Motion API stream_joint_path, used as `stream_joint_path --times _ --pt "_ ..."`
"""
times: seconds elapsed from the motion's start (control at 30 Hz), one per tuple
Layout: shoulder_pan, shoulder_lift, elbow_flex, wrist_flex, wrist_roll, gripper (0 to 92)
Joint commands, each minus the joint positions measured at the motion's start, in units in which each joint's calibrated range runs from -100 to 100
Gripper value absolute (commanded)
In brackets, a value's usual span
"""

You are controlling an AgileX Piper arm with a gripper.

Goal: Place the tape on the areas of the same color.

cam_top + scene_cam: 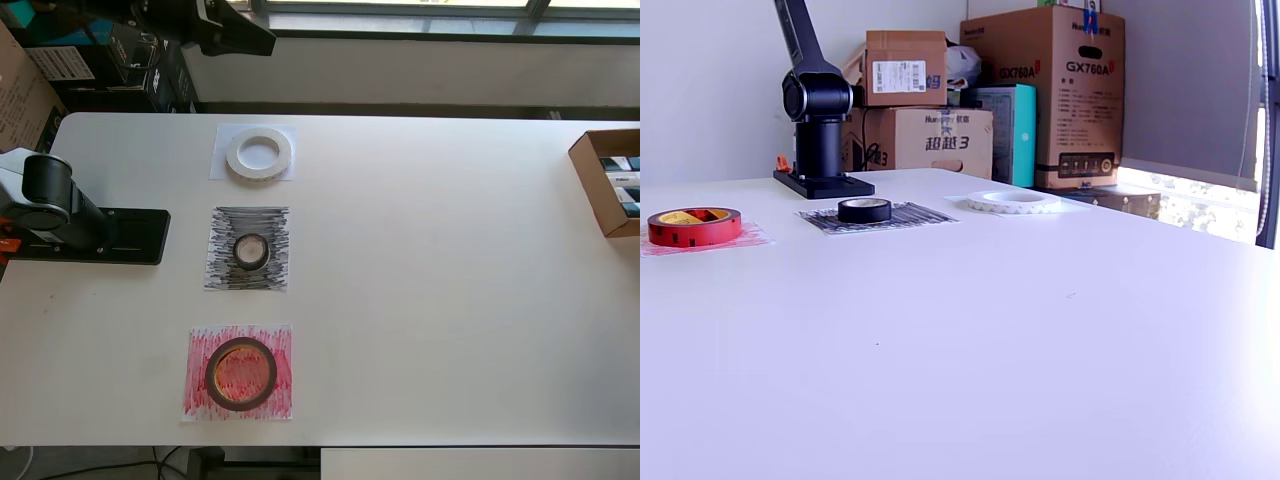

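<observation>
Three tape rolls each lie on a matching sheet, in a column down the overhead view. The white ring (259,154) lies flat on the plain white sheet (221,166) at the top. The small black roll (251,251) sits about the middle of the black-scribbled sheet (224,250). The maroon-brown ring (241,374), yellowish inside, rests on the red-scribbled sheet (200,350) at the bottom. In the exterior view the same rolls run from the red one at that view's left to the white one toward the right.

The arm (55,205) stands on its black base plate (135,236) at the overhead view's left, well apart from all three rolls. Its fingers are not clearly seen in either view, so their state, and places relative to them, cannot be told.

The white tabletop (450,300) also carries an open cardboard box (605,180) at its right edge in the overhead view. Stacked cardboard boxes (1040,90) stand behind the tabletop in the exterior view.
</observation>
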Motion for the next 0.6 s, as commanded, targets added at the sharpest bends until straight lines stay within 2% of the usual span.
stream_joint_path --times 0.0,0.17,0.57 --pt "-0.12 -22.47 20.05 -8.66 -2.64 0.2" --pt "0.27 -37.34 35.40 -15.54 -5.83 0.2" --pt "-1.23 -61.66 49.40 -15.03 -7.79 0.2"
